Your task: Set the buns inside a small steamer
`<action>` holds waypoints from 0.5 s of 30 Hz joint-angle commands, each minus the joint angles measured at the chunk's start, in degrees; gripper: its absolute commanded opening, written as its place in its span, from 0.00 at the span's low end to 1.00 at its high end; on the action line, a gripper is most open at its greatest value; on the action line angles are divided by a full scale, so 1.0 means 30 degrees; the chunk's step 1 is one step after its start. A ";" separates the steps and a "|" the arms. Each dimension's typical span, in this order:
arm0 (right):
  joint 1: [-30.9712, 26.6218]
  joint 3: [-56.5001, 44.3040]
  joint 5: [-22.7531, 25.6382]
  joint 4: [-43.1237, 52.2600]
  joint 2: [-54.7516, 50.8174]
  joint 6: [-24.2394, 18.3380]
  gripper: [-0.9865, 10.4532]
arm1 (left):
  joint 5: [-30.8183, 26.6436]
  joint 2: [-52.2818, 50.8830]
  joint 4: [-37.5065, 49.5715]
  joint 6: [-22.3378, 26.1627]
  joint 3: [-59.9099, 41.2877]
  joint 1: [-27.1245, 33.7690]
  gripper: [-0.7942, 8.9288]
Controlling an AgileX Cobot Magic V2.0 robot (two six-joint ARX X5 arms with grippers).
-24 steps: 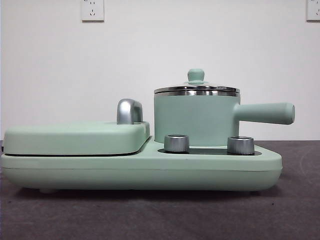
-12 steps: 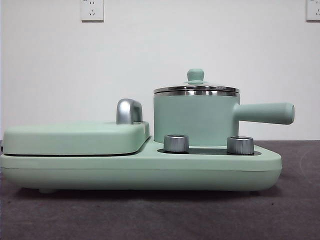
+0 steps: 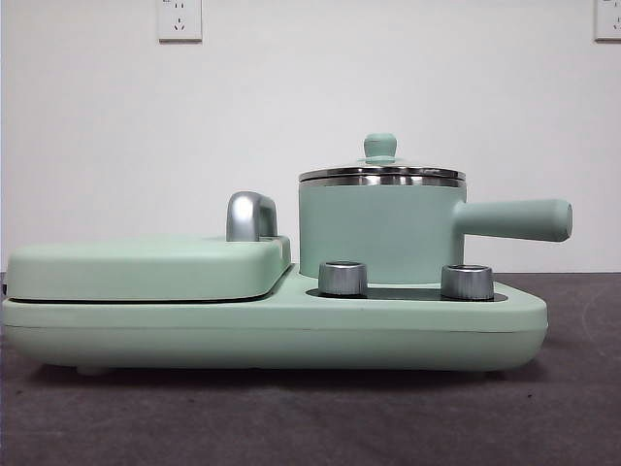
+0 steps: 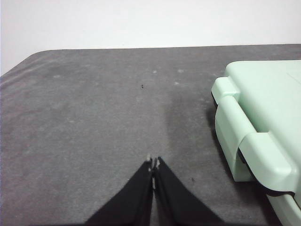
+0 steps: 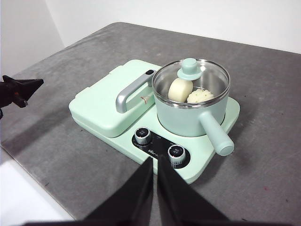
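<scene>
Grey table (image 5: 273,94) bare around lidded small steamer (image 5: 188,110) with buns (image 5: 181,89) inside, both pincers together, clear

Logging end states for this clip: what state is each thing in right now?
Small steamer: on the cooker base, lid on.
Lid: closed, glass.
Buns: both inside the steamer.
Griddle: closed.
Left gripper: shut, empty, over the table.
Right gripper: shut, empty, clear of the steamer.

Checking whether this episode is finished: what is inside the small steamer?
Through the glass lid of the small steamer, both buns show: the smooth one and the ridged one. The steamer's floor beneath them is hidden.
</scene>
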 commanded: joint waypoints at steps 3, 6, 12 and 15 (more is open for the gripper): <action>0.0095 0.0102 0.0058 0.0197 0.0036 -0.0138 0.10 | -0.0022 -0.0022 -0.0087 -0.0102 -0.0364 0.0036 0.09; 0.0095 0.0102 0.0058 0.0197 0.0036 -0.0138 0.10 | -0.0022 -0.0022 -0.0087 -0.0102 -0.0364 0.0036 0.09; -0.0211 -0.0080 0.0058 0.0357 -0.0233 -0.0138 0.10 | -0.0022 -0.0022 -0.0087 -0.0102 -0.0364 0.0036 0.09; -0.1341 -0.0554 -0.0066 0.0823 -0.0401 -0.0146 0.10 | -0.0022 -0.0022 -0.0087 -0.0102 -0.0364 0.0036 0.09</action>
